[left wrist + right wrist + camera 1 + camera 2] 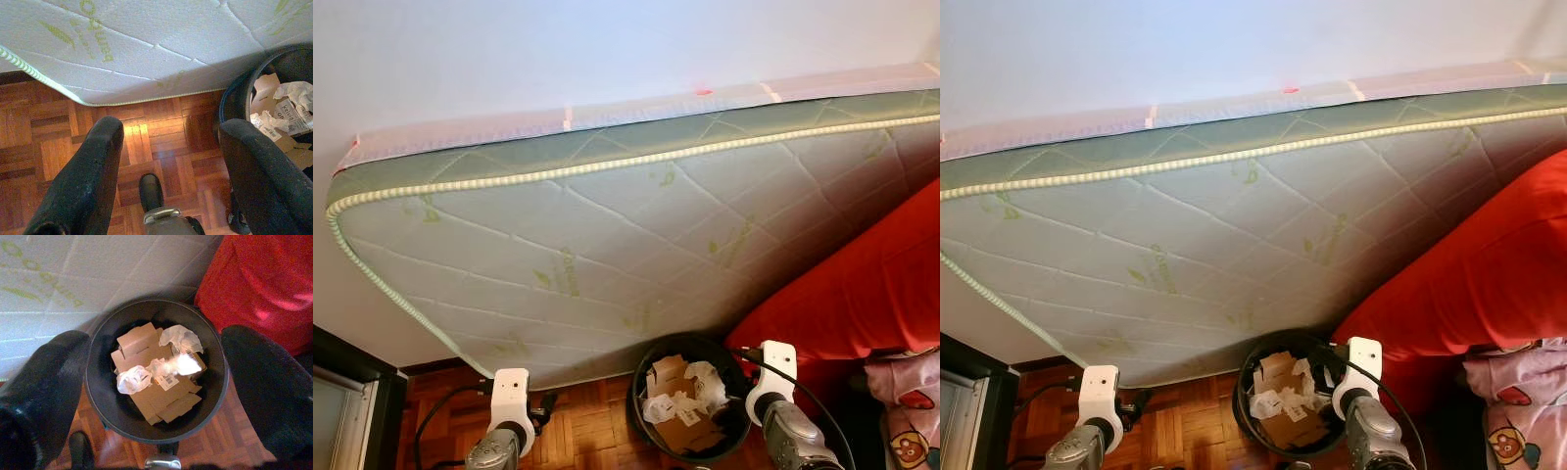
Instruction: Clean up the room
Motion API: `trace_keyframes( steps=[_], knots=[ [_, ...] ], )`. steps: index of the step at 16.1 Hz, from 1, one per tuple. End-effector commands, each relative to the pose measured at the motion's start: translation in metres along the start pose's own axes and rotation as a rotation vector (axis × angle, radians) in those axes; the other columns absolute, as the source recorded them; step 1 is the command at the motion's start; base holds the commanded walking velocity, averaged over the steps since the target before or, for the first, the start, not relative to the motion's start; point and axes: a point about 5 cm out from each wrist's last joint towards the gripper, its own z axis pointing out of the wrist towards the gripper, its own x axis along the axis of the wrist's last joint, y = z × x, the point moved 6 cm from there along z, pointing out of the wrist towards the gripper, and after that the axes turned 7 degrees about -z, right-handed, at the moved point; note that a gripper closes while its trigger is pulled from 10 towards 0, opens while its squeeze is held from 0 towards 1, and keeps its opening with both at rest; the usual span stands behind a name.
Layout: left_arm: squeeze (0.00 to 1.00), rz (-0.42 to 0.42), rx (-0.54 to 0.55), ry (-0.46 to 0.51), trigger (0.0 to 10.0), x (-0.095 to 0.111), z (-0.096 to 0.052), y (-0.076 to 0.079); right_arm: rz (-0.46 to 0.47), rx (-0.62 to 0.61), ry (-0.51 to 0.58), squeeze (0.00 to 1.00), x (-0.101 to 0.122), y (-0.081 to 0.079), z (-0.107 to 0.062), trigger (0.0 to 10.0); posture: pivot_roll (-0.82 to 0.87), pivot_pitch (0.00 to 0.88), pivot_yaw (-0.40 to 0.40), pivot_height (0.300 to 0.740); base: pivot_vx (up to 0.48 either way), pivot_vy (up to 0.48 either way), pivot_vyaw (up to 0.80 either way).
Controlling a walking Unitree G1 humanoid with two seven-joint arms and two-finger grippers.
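Leaning against the wall, a quilted mattress (607, 225) is seen above a black bin (156, 423) on the parquet floor (54, 142), beside a red cushion (862, 294). Cardboard scraps (161, 396) and crumpled paper (181, 339) are held in the bin. Right gripper (156, 382) is spread wide, empty, over the bin; left gripper (168, 161) is spread wide, empty, over the floor.

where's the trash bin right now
The black trash bin stands on the parquet floor low centre in the eye views, against the leaning mattress, beside the red cover.
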Motion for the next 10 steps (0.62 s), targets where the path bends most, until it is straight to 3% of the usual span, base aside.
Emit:
trace_keyframes(
  steps=[1,5,6,10],
  knots=[
    [0.00,-0.014,0.007,-0.011,10.0,-0.003,-0.001,-0.001,-0.011,0.010,-0.054,1.00,-0.015,-0.001,-0.003,10.0,0.11,0.183,-0.033,0.738,0.000,0.000,0.00],
    [0.00,-0.015,0.006,-0.014,10.0,-0.004,-0.001,-0.001,-0.007,0.018,-0.047,1.00,-0.014,-0.003,-0.003,10.0,0.11,0.181,-0.033,0.738,0.000,0.000,0.00],
    [0.00,-0.012,0.007,-0.018,10.0,-0.005,-0.001,-0.001,-0.009,0.013,-0.050,0.00,-0.015,-0.003,-0.003,10.0,0.10,0.180,-0.032,0.738,0.000,0.000,0.00],
    [0.00,-0.008,0.019,-0.036,10.0,-0.009,-0.003,-0.006,0.042,-0.086,-0.020,0.00,-0.020,0.017,-0.009,10.0,0.10,0.173,-0.026,0.738,0.000,0.000,0.00]
  ],
)
